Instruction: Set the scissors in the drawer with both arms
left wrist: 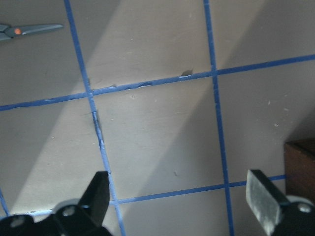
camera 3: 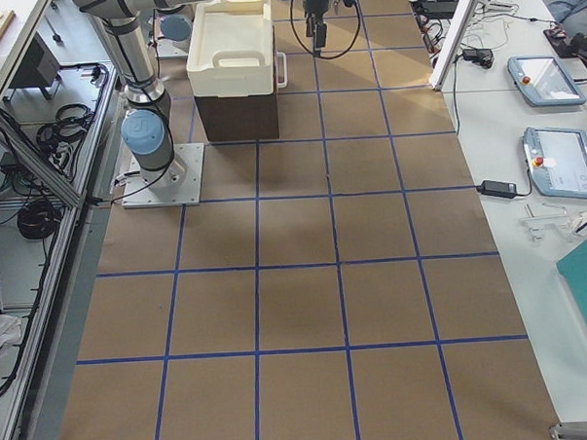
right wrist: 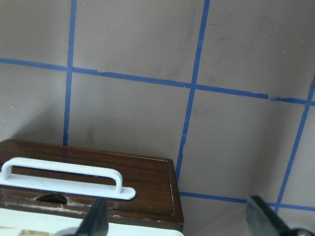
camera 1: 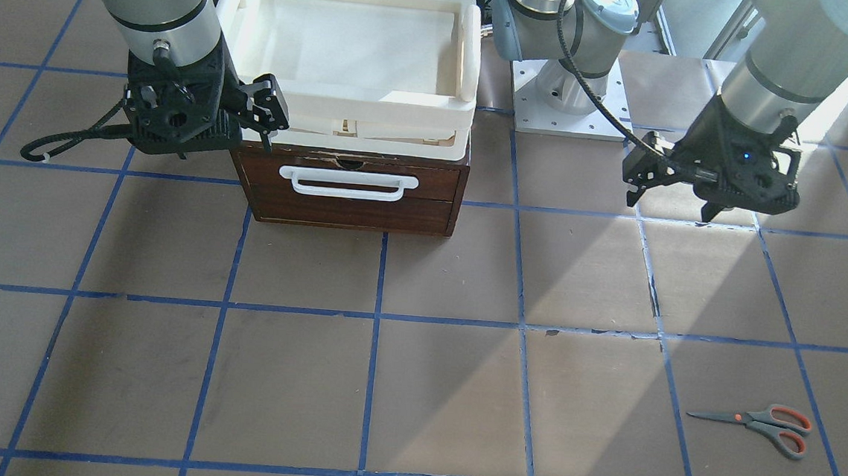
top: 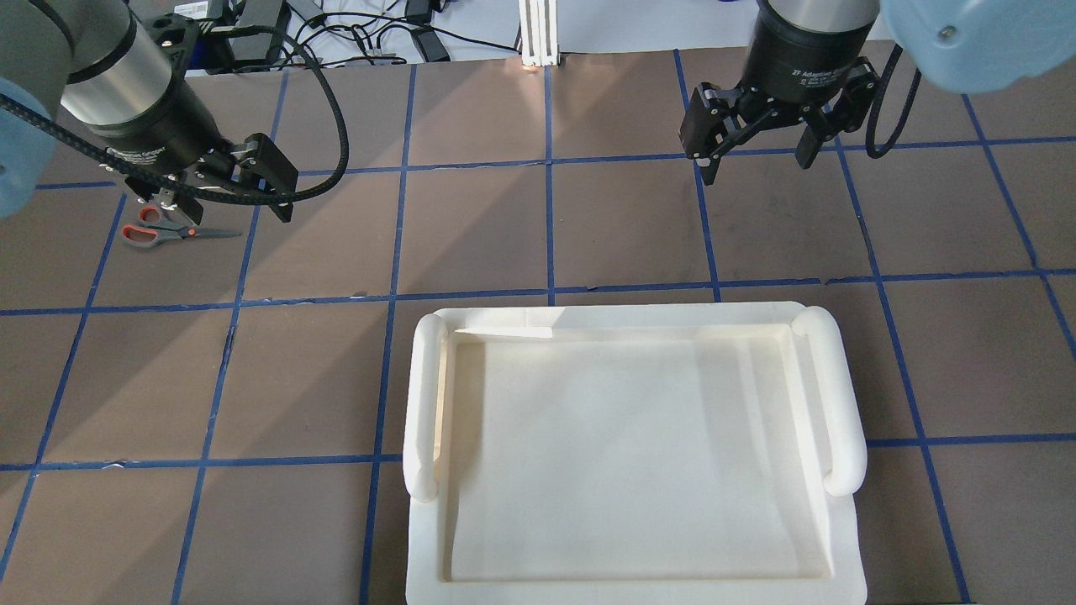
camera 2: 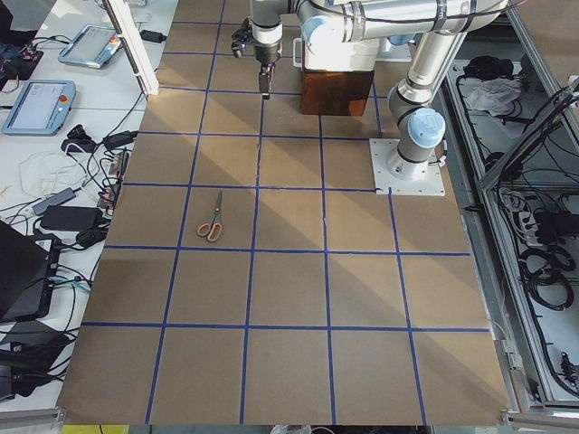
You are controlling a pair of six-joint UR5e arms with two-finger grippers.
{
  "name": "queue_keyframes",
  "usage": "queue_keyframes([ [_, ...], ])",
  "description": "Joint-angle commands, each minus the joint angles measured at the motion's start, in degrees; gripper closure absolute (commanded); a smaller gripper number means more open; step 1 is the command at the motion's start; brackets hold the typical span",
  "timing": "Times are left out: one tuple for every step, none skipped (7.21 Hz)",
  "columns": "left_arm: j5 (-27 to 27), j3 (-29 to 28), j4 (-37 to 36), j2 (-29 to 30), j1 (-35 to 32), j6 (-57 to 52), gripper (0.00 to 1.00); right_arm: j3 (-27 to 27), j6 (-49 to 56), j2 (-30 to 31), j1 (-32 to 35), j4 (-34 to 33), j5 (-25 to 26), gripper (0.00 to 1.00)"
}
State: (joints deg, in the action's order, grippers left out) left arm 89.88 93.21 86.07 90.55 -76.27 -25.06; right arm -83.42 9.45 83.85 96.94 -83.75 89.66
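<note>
On the gridded table (camera 1: 384, 384), a white tray (camera 1: 470, 107) caps the shut dark wooden drawer (camera 1: 439, 183), just beside and below the right gripper (top: 756, 168), whose jaws stand spread and empty. The left gripper (camera 1: 671, 205), likewise spread and empty, hangs well back from the scissors (camera 1: 762, 424) lying flat.

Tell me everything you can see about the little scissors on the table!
The scissors are small, with dark grey blades, grey handle loops lined in orange-red, and an orange dot at the pivot. The blades look like metal and the handles like plastic. They are shut and lie flat on the brown table, inside one blue-taped square, far from the drawer. Only the table touches them; nothing holds them.
</note>
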Motion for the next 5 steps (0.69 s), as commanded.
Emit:
queue_keyframes([
  [0.1,-0.1,-2.6,2.4,8.3,-24.8,0.00,-0.3,17.3,-2.0,0.6,-2.1,-4.0,0.00],
  [1.4,0.1,-6.1,4.6,9.6,-34.5,0.00,-0.3,24.1,-3.0,1.0,-2.4,-4.4,0.00],
  [2.6,0.1,-8.9,6.7,9.8,-42.4,0.00,-0.3,30.3,-4.1,1.1,-2.4,-4.5,0.00],
  [5.0,0.1,-9.9,8.5,9.8,-48.1,0.00,-0.3,38.0,-5.4,1.5,-2.4,-4.5,0.00],
  [6.8,0.3,-12.3,9.9,10.3,-51.8,0.00,-0.3,42.0,-7.5,4.6,-2.4,-4.1,0.00],
])
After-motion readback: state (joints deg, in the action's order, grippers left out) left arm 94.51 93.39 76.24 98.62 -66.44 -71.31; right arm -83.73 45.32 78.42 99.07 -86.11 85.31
